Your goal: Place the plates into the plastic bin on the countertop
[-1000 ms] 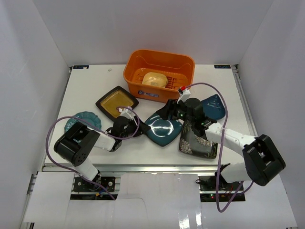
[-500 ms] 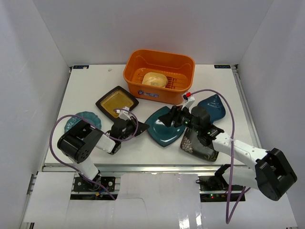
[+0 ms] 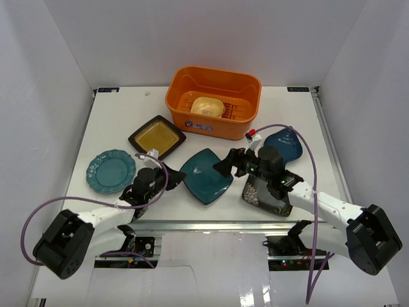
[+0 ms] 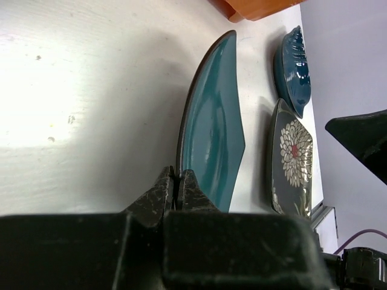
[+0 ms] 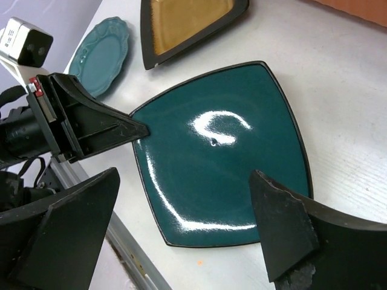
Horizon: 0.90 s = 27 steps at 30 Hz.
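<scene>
The teal square plate [image 3: 206, 175] lies mid-counter, and my left gripper [image 3: 171, 176] is shut on its left corner; the left wrist view shows the jaws pinching the rim [image 4: 175, 181]. My right gripper [image 3: 227, 163] hovers open over the plate's right side, with its fingers [image 5: 284, 235] wide apart above the teal square plate [image 5: 224, 151]. The orange plastic bin [image 3: 185, 96] stands at the back with the yellow plate [image 3: 208, 105] inside. On the countertop [image 3: 128, 109] lie an amber square plate [image 3: 156, 136], a teal scalloped plate [image 3: 111, 171], a black floral plate [image 3: 265, 192] and a dark blue plate [image 3: 284, 144].
White walls enclose the counter on three sides. A metal rail [image 3: 211, 224] runs along the front edge. The floral plate [image 4: 293, 157] and the dark blue plate [image 4: 293, 69] lie close to the right of the teal square one, under my right arm.
My left gripper has shut on the teal square plate's corner and drawn it left as the arm pulled back. My right gripper has opened wider and no longer touches the plate.
</scene>
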{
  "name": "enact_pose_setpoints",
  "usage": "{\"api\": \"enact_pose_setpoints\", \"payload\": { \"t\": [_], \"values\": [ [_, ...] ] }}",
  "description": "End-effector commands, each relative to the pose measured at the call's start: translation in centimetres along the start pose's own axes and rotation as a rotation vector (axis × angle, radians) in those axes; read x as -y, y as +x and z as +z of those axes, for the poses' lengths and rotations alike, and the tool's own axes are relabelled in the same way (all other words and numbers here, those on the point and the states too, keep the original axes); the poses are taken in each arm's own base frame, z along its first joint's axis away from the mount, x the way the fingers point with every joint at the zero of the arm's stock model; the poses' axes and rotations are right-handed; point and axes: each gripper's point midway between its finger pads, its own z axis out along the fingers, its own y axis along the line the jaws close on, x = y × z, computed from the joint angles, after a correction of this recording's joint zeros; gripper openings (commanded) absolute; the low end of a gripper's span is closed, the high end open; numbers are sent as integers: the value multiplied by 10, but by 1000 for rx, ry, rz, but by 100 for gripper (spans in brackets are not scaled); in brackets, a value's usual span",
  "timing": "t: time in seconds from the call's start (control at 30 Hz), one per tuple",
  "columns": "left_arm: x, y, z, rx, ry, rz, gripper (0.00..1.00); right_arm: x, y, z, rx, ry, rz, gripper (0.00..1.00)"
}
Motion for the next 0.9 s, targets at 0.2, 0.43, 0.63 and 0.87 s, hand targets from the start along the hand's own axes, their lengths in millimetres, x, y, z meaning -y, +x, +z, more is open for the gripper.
{"api": "enact_pose_setpoints", "payload": {
  "t": [0.2,0.43,0.63,0.87],
  "values": [
    [74,-46,-35,71,218,-75,0,8,1,-10,-44,-200,9,92],
    [118,-48,-56,-44,347,-26,0,21,-4,-2,-80,-193,-31,91],
    [139,-47,-67,-89,434,-17,0,8,8,-6,-142,-282,6,93],
    [146,-63,-66,-60,379,54,15,-38,3,-28,-146,-532,98,8]
  ]
}}
